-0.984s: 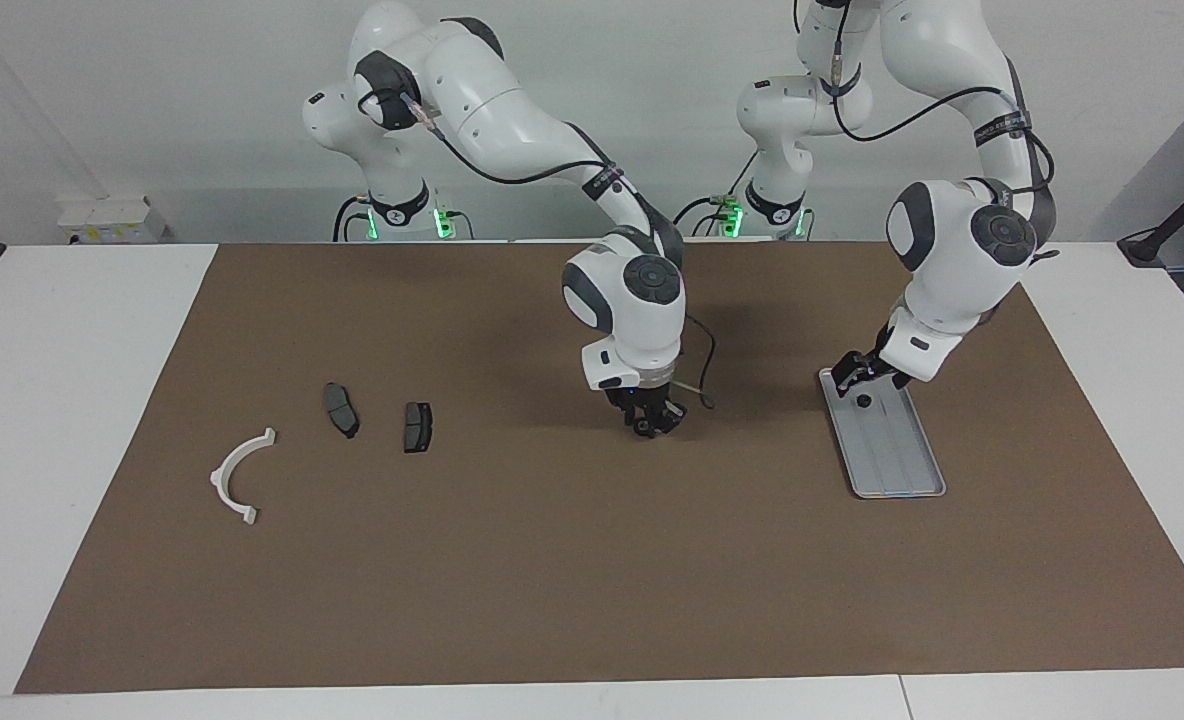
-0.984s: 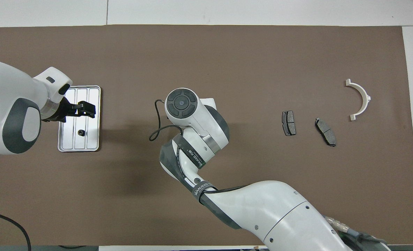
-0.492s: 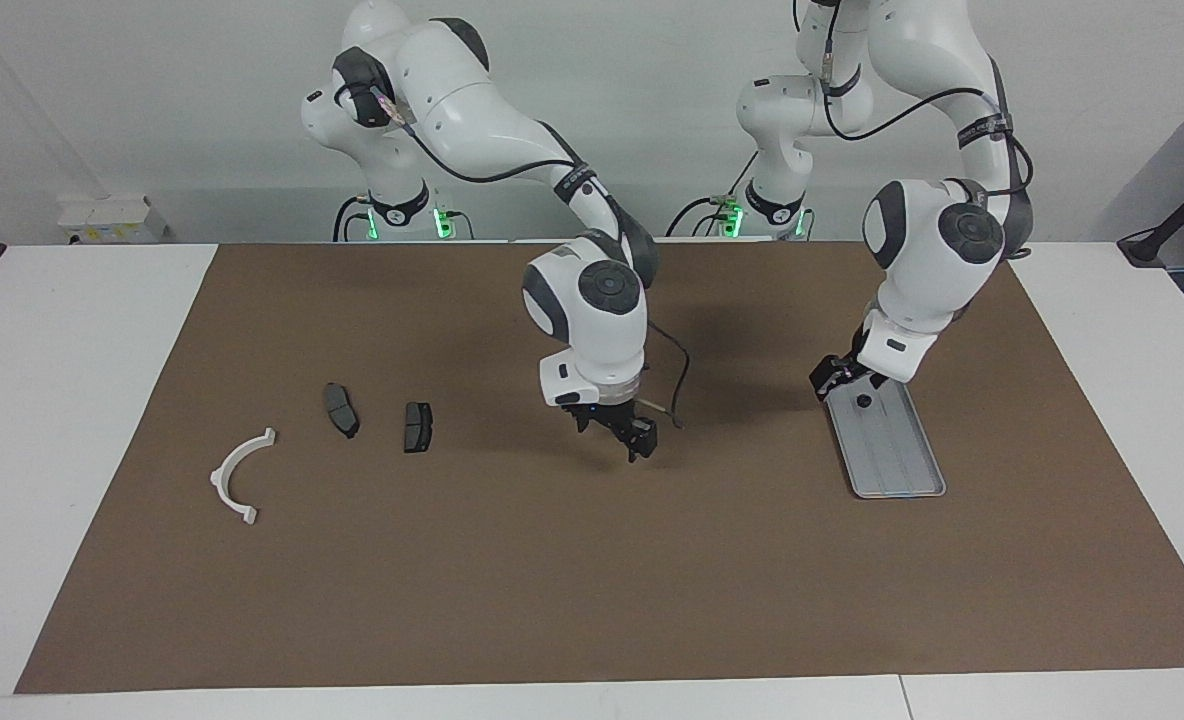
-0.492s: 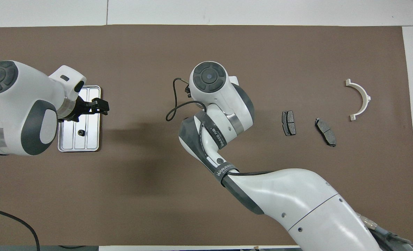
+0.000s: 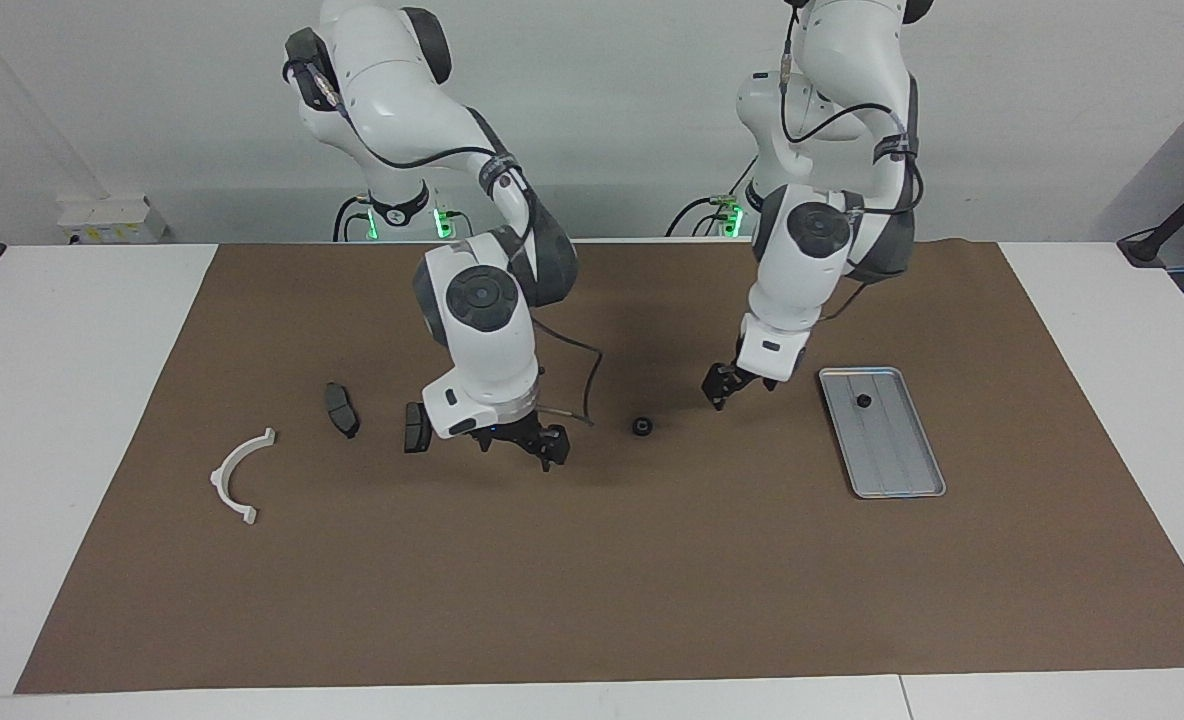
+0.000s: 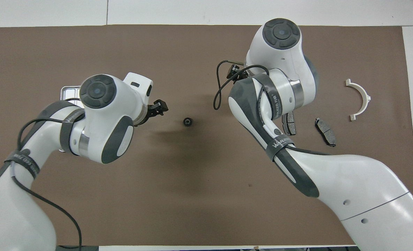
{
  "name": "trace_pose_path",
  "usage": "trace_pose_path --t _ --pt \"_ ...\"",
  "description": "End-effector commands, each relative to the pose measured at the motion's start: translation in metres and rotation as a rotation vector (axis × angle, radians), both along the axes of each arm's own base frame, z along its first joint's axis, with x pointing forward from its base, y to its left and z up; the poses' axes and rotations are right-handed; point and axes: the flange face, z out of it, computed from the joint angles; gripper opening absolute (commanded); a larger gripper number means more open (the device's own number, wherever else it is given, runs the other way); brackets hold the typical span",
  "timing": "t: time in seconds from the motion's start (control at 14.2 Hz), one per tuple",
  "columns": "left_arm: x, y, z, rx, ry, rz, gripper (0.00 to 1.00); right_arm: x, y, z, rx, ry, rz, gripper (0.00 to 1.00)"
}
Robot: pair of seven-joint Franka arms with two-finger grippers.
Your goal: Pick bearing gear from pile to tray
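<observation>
**Bearing gear: one on the mat, one in the tray**

Bearing gear (image 5: 641,426) sits loose on the brown mat (image 5: 592,580), about mid-table, between the two grippers, touching neither. A second small black round piece (image 5: 863,401) lies inside the tray (image 5: 902,485), at the end nearer the robots.

Tray is flat on the mat toward the left arm's end of the table. In the overhead view the left arm covers most of it; only a corner shows.

Left gripper (image 5: 724,388) hangs over bare mat between the loose gear and the tray, pointing down, fingers spread, holding nothing.

Right gripper (image 5: 530,445) is over the mat beside the nearer brake pad (image 5: 414,428), jaws wide, empty. It's partly in sight beside the wrist in the overhead view.

Rest of the pile is toward the right arm's end: second brake pad (image 5: 341,409) just beside the first, then the white curved bracket (image 5: 237,478) farther from the robots, well apart from the gear.
</observation>
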Motion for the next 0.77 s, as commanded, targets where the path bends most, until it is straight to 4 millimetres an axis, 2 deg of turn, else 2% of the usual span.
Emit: trace_pose_path --t 0.0,0.07,0.21,0.28,0.35,0.56,0.63,0.7 --pt "0.019 -0.061 -0.025 0.000 -0.002 0.067 1.00 0.006 -0.069 0.029 0.023 0.002 0.151 1.00" --pt "0.009 -0.082 -0.032 0.000 -0.003 0.060 1.00 0.005 -0.091 0.035 0.023 -0.001 0.213 1.00" --pt "0.002 -0.096 -0.039 -0.008 -0.012 0.050 0.96 -0.005 -0.138 0.055 0.021 -0.012 0.287 1.00" --pt "0.002 -0.096 -0.040 -0.008 -0.014 0.053 0.94 -0.012 -0.155 0.068 0.019 -0.023 0.312 1.00" --pt "0.000 -0.096 -0.044 -0.001 -0.011 0.050 0.93 -0.022 -0.164 0.078 0.018 -0.027 0.324 1.00" --pt "-0.005 -0.095 -0.056 0.009 -0.007 0.046 0.85 -0.066 -0.191 0.129 0.010 -0.058 0.292 1.00" --pt "-0.011 -0.108 -0.077 0.025 0.016 0.047 0.85 -0.083 -0.196 0.147 0.012 -0.035 0.285 1.00" --pt "-0.011 -0.110 -0.083 0.035 0.016 0.060 0.85 -0.096 -0.198 0.163 0.013 -0.012 0.285 1.00"
